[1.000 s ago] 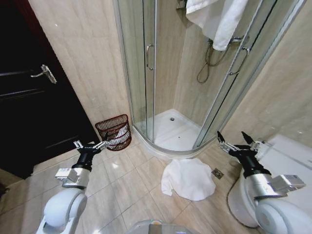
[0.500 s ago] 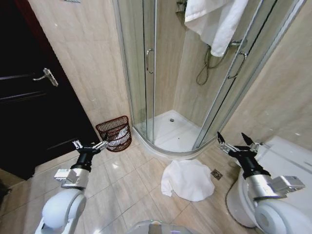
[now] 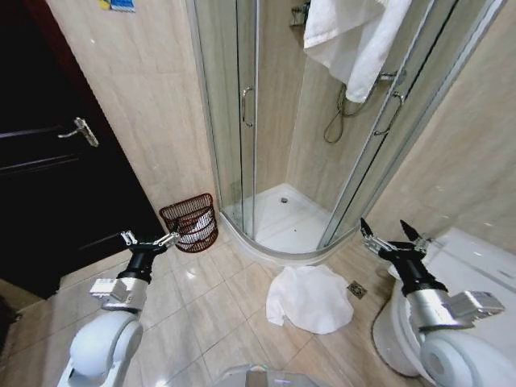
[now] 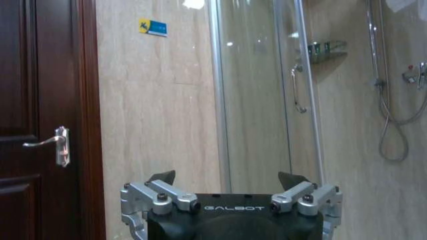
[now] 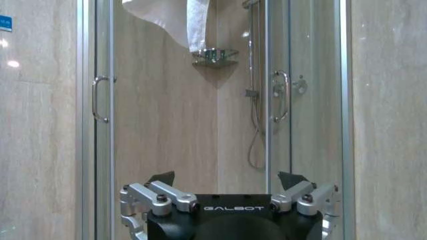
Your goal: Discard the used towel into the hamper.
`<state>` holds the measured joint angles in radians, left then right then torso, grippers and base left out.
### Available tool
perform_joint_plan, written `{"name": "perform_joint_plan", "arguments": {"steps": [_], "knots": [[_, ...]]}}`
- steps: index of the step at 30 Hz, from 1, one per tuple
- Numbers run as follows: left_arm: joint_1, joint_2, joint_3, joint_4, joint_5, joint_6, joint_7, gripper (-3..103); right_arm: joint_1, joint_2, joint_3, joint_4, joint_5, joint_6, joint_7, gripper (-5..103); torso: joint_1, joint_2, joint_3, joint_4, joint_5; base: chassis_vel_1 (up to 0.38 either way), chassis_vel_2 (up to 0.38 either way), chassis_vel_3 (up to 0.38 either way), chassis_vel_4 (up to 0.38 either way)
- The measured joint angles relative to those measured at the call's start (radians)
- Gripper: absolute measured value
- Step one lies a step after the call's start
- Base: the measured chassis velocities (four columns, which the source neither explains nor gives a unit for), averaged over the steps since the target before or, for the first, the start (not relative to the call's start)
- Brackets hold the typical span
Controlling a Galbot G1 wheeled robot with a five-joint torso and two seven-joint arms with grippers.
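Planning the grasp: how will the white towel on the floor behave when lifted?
The towel lies crumpled in soft folds on the tiles, so it is probably floppy and will sag and trail. It looks light. Both the left gripper and right gripper are open.

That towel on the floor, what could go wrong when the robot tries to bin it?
The towel lies crumpled on the tiles, so the open right gripper might pinch just an edge and drag it. It lies close to the shower tray rim and the floor drain, where fingers could knock. The hamper is small and already holds something white, so cloth may drape over its rim.
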<state>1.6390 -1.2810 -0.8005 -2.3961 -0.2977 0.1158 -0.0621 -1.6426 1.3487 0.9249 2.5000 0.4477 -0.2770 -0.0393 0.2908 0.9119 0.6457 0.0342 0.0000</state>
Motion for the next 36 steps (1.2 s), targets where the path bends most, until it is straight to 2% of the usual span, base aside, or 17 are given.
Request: {"name": "perform_joint_plan", "arguments": {"steps": [36], "knots": [[0.011,-0.004,0.009,-0.005,0.024,0.0,0.008,100,-0.013,-0.008,0.002,0.0,0.009,0.004,0.001,100,0.078,0.174,0.096,0.0001,0.0,0.0,0.0,0.0,0.0]]}}
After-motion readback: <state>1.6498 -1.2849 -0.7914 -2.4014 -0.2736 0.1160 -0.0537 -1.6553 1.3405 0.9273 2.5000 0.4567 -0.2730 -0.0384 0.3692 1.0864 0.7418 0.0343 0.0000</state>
